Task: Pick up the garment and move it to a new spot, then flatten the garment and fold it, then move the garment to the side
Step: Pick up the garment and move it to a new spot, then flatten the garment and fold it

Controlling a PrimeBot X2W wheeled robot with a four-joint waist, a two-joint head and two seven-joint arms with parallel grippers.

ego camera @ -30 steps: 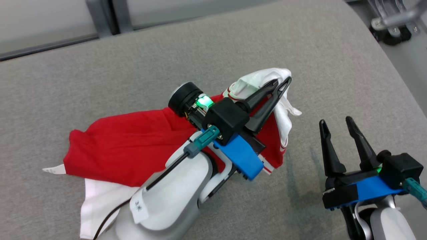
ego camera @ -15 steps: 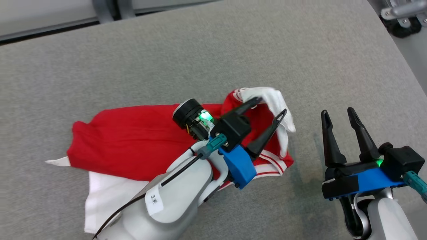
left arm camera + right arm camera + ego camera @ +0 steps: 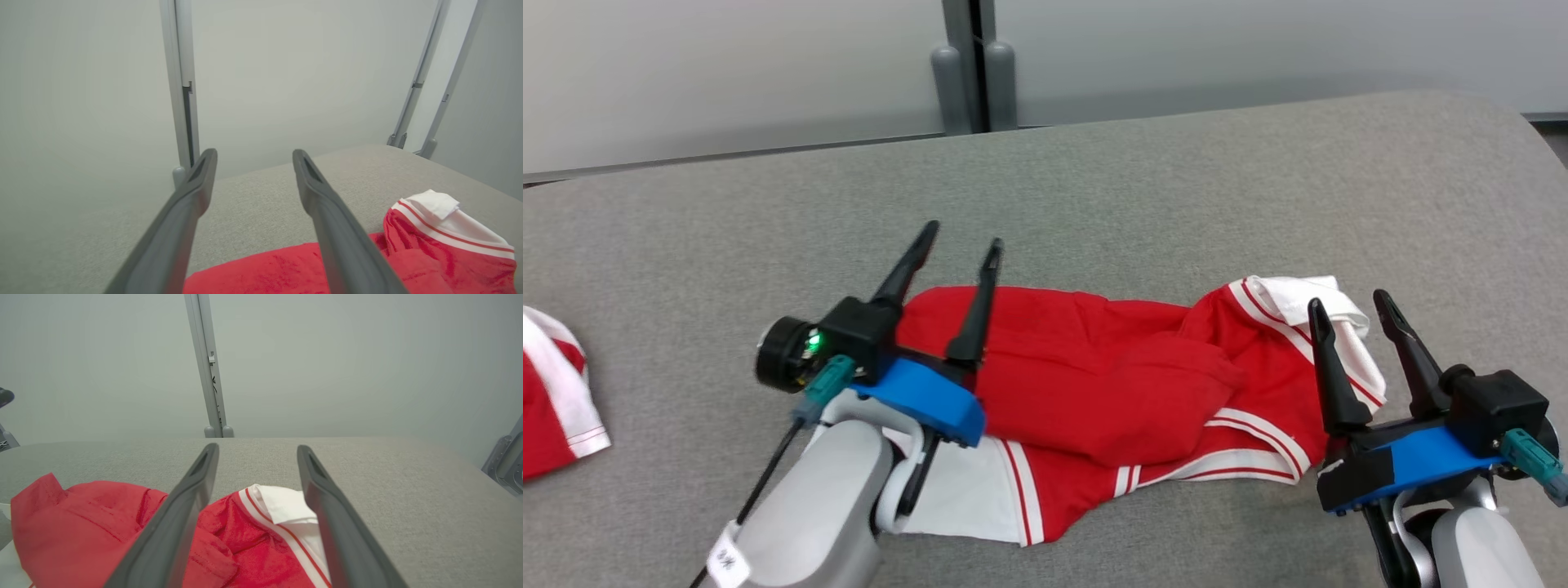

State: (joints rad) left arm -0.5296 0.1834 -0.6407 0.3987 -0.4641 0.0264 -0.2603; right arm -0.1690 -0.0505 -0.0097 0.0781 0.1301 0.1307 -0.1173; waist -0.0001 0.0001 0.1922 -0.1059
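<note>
The garment (image 3: 1111,367) lies crumpled near the bench's (image 3: 1176,188) front edge, about midway along. The left gripper (image 3: 962,233) is at its left end and the right gripper (image 3: 1347,299) at its right end, both with fingers apart and empty. A second garment (image 3: 556,392) lies at the left edge.

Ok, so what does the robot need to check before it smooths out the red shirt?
1. Is the left hand open and empty? ok.
2. Is the right hand open and empty? ok.
3. Is the red shirt lying fully on the grey surface? ok.
4. Is the shirt flat? not ok: it is bunched up, and the white part is folded over at the right end.
5. Is the other red and white cloth apart from the shirt? ok.
6. Are the layers underneath untangled? cannot tell.
</note>
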